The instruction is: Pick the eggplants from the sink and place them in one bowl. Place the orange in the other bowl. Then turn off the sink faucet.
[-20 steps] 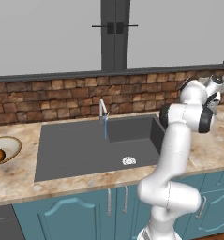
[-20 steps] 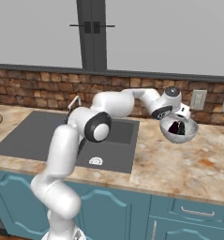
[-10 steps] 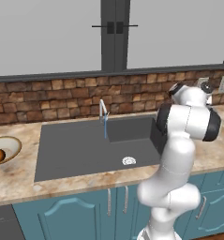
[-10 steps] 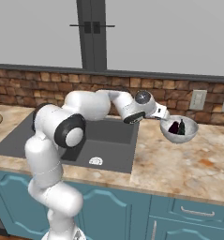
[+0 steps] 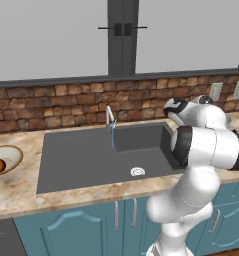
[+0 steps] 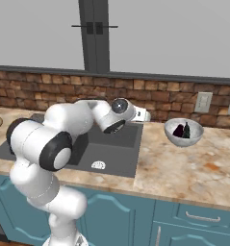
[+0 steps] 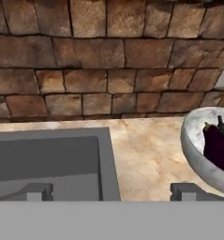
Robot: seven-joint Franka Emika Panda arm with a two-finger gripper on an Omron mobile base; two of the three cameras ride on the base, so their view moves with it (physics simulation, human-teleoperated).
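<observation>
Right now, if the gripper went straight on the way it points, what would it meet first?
Probably the brick backsplash. The open gripper looks across the sink corner and bare counter toward the wall. The speckled bowl with eggplants sits off to one side, seemingly clear, though depth is uncertain.

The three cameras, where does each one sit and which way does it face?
Left base view: behind the arm's left, facing the sink, faucet and tan-rimmed bowl; arm at lower right.
Right base view: behind its right, facing sink and speckled bowl; arm at lower left.
Hand view: on the hand, facing the brick wall; open end effector at bottom.
Both base views share sink and arm.
</observation>
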